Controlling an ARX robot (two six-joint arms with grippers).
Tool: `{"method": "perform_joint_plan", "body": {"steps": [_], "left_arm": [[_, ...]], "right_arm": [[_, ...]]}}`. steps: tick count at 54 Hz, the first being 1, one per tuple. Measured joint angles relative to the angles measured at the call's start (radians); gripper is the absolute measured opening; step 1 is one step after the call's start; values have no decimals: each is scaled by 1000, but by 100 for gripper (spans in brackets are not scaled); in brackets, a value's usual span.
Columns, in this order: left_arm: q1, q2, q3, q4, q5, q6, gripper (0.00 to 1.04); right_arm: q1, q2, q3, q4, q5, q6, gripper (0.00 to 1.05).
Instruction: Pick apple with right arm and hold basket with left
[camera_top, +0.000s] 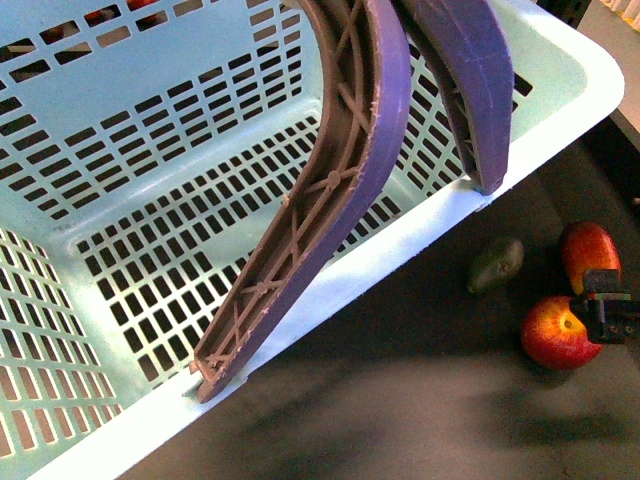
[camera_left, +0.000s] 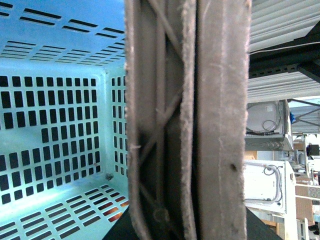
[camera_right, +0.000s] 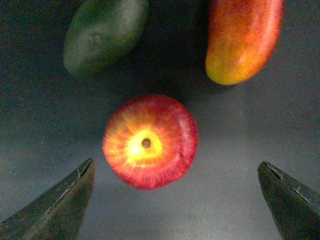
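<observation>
Now, basket (camera_top: 400, 245): beside the fruit on the dark table (camera_top: 400, 400), well left of the apple.
Handles (camera_top: 360, 150): both raised.
Right claw (camera_right: 175, 165): spread wide, empty.
Apple (camera_right: 150, 141): on the table, centred just ahead of the claw's fingers, untouched.
Left claw: unseen, so its grip cannot be told.

The black right end effector (camera_top: 606, 310) is covering part of the round red apple (camera_top: 552, 335); picture edges are cropping the blue-green slotted plastic basket (camera_top: 420, 225).
</observation>
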Motion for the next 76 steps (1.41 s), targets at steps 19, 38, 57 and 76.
{"method": "perform_joint_plan", "body": {"steps": [19, 38, 57, 76], "left_arm": [[0, 0, 0, 0, -1, 0, 15], [0, 0, 0, 0, -2, 0, 15], [0, 0, 0, 0, -1, 0, 15], [0, 0, 0, 0, -1, 0, 15]], "right_arm": [[54, 164, 121, -31, 48, -21, 96], [72, 271, 232, -76, 71, -13, 96], [61, 288, 238, -76, 66, -13, 80], [-35, 1, 69, -56, 32, -47, 80]]}}
